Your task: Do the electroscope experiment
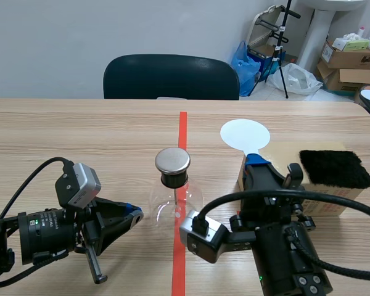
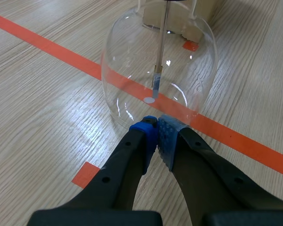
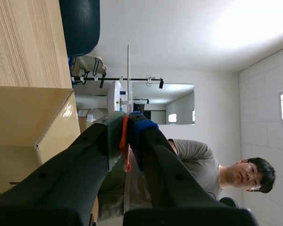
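Standing just ahead of the closed left claw (image 2: 156, 123) is the electroscope (image 2: 155, 61) (right claw (image 3: 126, 124) pinches disc (image 1: 245, 134)).

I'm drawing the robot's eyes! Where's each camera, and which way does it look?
Scene view: between the arms, facing across the table; shows left gripper and right gripper.
Left wrist view: on the left arm, looking down past its shut gripper at the glass flask.
Right wrist view: on the right arm, sideways, looking past its gripper, shut on the white disc, toward a person.
Shared: scene and left wrist both show the flask.
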Robot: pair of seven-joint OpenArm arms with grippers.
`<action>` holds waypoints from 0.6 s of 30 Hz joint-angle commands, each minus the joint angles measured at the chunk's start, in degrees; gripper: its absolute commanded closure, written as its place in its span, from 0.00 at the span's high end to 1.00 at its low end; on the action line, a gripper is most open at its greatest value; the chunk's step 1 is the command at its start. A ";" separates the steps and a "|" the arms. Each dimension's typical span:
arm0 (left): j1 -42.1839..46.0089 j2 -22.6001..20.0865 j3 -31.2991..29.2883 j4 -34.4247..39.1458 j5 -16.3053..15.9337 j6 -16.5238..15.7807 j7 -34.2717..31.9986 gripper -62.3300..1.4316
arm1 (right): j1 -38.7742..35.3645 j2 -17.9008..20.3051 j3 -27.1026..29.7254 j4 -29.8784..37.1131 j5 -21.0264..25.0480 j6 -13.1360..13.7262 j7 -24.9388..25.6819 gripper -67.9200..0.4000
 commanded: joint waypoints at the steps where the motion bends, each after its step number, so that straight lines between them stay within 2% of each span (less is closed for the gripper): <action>1: -0.15 0.15 -0.57 1.18 -0.72 -0.02 -0.79 0.08 | 0.52 0.31 0.39 0.52 -0.04 -0.46 -0.17 0.02; 10: -0.15 0.15 -0.57 1.18 -0.72 -0.02 -0.79 0.08 | 0.52 0.31 0.39 0.52 -0.04 -0.46 5.20 0.02; 18: -0.15 0.15 -0.57 1.18 -0.72 -0.02 -0.79 0.08 | 0.52 0.31 0.39 0.52 -0.04 -0.46 13.05 0.02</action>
